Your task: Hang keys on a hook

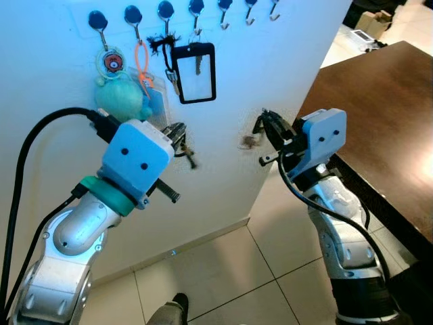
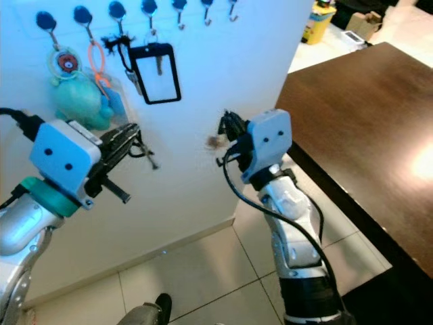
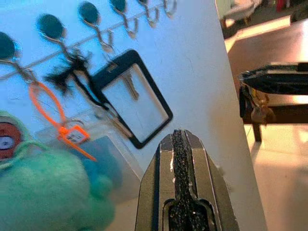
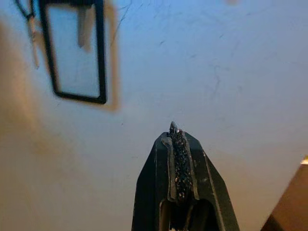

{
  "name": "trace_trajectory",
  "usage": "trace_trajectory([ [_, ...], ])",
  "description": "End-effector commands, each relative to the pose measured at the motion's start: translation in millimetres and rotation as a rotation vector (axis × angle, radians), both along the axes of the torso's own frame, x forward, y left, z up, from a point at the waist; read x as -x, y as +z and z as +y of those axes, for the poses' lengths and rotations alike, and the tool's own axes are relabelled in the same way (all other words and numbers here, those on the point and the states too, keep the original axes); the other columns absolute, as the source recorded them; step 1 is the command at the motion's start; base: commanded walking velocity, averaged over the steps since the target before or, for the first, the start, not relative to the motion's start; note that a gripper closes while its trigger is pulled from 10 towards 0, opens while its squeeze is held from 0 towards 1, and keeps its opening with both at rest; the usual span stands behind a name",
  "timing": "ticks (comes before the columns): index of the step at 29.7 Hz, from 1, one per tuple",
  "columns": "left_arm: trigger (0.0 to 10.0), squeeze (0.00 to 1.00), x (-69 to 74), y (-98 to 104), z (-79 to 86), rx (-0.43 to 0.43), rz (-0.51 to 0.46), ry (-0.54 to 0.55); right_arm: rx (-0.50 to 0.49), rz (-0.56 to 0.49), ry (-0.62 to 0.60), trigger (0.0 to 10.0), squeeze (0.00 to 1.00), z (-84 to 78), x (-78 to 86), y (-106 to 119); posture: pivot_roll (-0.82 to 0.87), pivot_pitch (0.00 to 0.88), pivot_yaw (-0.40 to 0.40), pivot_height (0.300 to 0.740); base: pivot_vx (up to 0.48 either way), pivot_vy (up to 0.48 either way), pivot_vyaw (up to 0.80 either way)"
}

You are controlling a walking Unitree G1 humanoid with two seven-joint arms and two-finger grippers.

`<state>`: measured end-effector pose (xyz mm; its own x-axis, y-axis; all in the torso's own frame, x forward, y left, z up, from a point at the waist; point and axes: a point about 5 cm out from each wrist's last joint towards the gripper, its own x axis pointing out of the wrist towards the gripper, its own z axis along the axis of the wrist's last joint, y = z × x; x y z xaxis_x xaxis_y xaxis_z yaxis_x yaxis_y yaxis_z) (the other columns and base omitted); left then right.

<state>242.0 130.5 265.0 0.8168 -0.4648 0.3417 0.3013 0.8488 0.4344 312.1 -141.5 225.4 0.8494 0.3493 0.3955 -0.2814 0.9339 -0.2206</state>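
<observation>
**Both grippers up near the hook wall, keys at the right fingertips**

Roughly: keys (image 3: 256,107) are dangling downward from the tip of the right gripper (image 1: 265,123), long axis near vertical; small and blurred, so detail is unclear. Right gripper is clenching on them, hovering just off the white wall (image 1: 270,61), well below the empty hooks (image 1: 249,13). Left gripper (image 1: 177,133) is pointing at the wall with fingers pressed together, holding a key on a dark loop. Black badge holder (image 1: 195,73), orange loop (image 1: 141,66) and teal plush (image 1: 120,97) are occupying the leftward hooks. Dark wooden table (image 1: 385,108) is standing to the right.
</observation>
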Motion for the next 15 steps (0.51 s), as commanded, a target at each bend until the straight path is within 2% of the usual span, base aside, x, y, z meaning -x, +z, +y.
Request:
trace_trajectory([
  [1, 10.0, 0.0, 2.4, 14, 1.5, 0.022, -0.053, -0.011, -0.022, -0.074, -0.046, 10.0, 0.0, -5.1, -1.2, 14, 0.1, 0.057, 0.064, 0.74, 0.0, 0.0, 0.0],
  [4, 10.0, 0.0, 0.5, 22, 0.4, 0.034, -0.085, -0.01, -0.031, -0.108, -0.058, 10.0, 0.0, -7.3, -2.6, 23, 0.1, 0.053, 0.063, 0.74, 0.0, 0.0, 0.0],
  [6, 10.0, 0.0, -5.1, 36, -3.1, 0.069, -0.128, -0.008, -0.043, -0.148, -0.034, 10.0, 0.0, -7.0, -7.1, 38, 0.09, 0.05, 0.068, 0.74, 0.0, 0.0, 0.0],
  [10, 10.0, 0.0, -7.6, 40, -5.7, 0.084, -0.138, -0.011, -0.05, -0.146, 0.004, 10.0, 0.0, -3.6, -10.6, 43, 0.09, 0.047, 0.071, 0.74, 0.0, 0.0, 0.0],
  [11, 10.0, 0.0, -9.5, 43, -8.4, 0.096, -0.149, -0.017, -0.056, -0.137, 0.05, 10.0, 0.0, 3.2, -15.1, 46, 0.08, 0.038, 0.075, 0.74, 0.0, 0.0, 0.0],
  [13, 10.0, 0.0, -9.5, 43, -8.4, 0.096, -0.149, -0.017, -0.056, -0.137, 0.05, 10.0, 0.0, 3.2, -15.1, 46, 0.08, 0.038, 0.075, 0.74, 0.0, 0.0, 0.0],
  [14, 10.0, 0.0, -12.4, 49, -12.5, 0.112, -0.164, -0.027, -0.07, -0.128, 0.13, 10.0, 0.0, 20.9, -26.4, 54, 0.09, 0.03, 0.076, 0.74, 0.0, 0.0, 0.0],
  [15, 10.0, 0.0, -12.4, 49, -12.5, 0.112, -0.164, -0.027, -0.07, -0.128, 0.13, 10.0, 0.0, 20.9, -26.4, 54, 0.09, 0.03, 0.076, 0.74, 0.0, 0.0, 0.0],
])
